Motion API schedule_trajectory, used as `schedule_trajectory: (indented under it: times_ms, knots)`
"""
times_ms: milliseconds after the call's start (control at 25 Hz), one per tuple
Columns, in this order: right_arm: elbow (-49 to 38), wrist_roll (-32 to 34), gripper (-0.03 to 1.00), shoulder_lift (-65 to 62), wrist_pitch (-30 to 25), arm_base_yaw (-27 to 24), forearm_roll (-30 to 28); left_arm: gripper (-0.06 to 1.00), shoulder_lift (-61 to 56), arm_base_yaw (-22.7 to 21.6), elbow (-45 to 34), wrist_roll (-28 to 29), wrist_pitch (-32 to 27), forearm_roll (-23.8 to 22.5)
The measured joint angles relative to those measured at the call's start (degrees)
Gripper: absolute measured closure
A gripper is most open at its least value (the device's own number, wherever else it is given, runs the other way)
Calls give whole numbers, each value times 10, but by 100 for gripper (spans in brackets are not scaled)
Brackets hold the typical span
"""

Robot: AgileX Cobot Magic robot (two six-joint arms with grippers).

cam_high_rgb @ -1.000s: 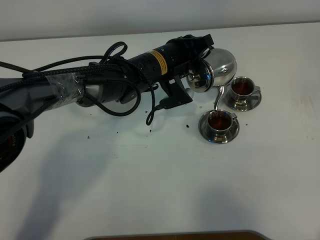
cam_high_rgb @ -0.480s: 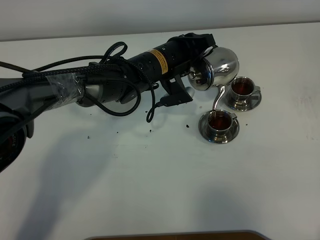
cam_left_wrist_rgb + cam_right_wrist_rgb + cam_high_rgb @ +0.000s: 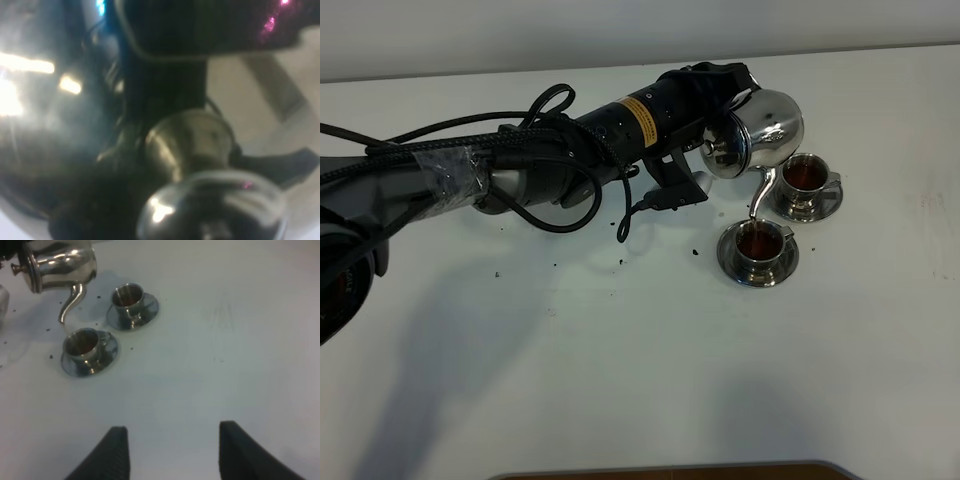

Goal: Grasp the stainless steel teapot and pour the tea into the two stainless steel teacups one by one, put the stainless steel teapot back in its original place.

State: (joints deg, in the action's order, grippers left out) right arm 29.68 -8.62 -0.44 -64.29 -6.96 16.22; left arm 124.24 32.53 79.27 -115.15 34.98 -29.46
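Observation:
The stainless steel teapot hangs tilted above the table, lid toward the arm, with my left gripper shut on its handle side. Its thin spout points down over the near teacup, which holds brown tea on its saucer. The far teacup also holds tea. The left wrist view is a blurred close-up of the teapot's lid knob. In the right wrist view the teapot and both teacups lie far from my open, empty right gripper. The original place is hidden.
The left arm and its looped cables stretch across the back left of the white table. Dark tea specks lie scattered near the arm. A brown edge shows at the table's front.
The teapot has shifted slightly right and up with my left gripper, its spout still over the near teacup. The cups have not moved.

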Motion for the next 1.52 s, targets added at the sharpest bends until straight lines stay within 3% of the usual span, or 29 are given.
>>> schedule_trajectory:
  times_ms: [920,1320,1520]
  knots:
    - [0,0,55,0,0,0,0,70,16,0,0,-27,53,-1]
    - [0,0,55,0,0,0,0,70,16,0,0,24,-11,5]
    - [0,0,55,0,0,0,0,70,16,0,0,32,-24,32]
